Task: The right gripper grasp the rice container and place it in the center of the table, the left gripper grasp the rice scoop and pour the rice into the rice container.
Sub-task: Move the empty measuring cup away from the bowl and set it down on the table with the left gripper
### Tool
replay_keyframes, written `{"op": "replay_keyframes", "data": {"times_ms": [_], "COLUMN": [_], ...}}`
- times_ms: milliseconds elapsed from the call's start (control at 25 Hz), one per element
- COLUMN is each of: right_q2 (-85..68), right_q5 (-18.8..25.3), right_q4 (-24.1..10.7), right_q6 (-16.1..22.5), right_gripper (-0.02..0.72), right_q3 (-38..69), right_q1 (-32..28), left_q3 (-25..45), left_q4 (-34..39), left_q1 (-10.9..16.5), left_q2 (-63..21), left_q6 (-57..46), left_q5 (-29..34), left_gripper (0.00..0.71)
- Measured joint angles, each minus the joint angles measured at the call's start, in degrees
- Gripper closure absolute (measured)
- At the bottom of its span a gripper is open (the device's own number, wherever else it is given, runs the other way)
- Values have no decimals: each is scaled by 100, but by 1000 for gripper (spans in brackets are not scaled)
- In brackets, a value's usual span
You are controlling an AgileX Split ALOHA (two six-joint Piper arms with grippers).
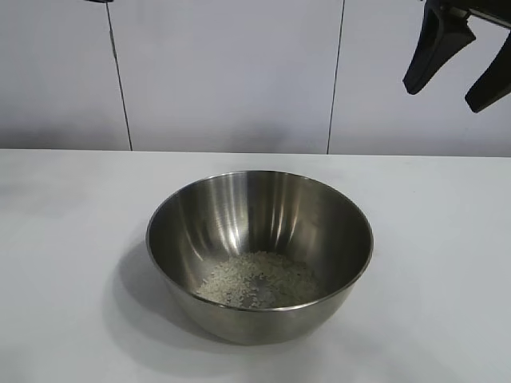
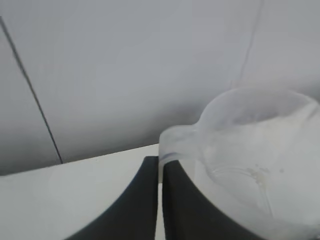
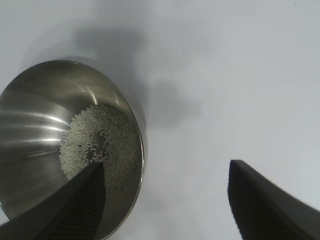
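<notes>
Steel rice container [image 1: 259, 255] upright mid surface [image 1: 64, 239], rice [image 1: 259, 279] heaped in bottom. Right claw [image 1: 459, 68] raised at upper right, spread wide, holding nothing. Left claw [image 2: 160, 200] clamped on rice scoop [image 2: 250, 160] w/ fingers nearly together.

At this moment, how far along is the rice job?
Mostly done: the rice container sits mid-table with rice heaped inside. The left end effector grips the rice scoop, which looks emptied. The right end effector hangs open, above right. Left: setting the scoop down.
</notes>
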Motion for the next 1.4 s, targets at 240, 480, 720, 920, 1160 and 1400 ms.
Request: {"op": "replay_keyframes", "data": {"times_ms": [240,480,720,920,1160,1400], "right_q2": [0,0,0,0,0,0], "right_q5": [-4,-11,-53,-73,-85,-85], "right_q4": [0,0,0,0,0,0], "right_q6": [0,0,0,0,0,0], "right_gripper": [220,220,220,220,220,220], "right_q3": [0,0,0,0,0,0], "right_q1": [0,0,0,0,0,0], "left_q3": [112,999,2320,3458,4282,4650], "left_q4": [-593,-612,48,1709,2540,2877], "left_q1": [605,875,883,883,883,883], "left_q2": [0,0,0,0,-38,218], "left_q6": [7,19,-685,-1936,-2190,-2209], "left_q5": [147,-926,-2718,-4247,-5080,-5620], "left_gripper": [701,701,701,701,701,701]}}
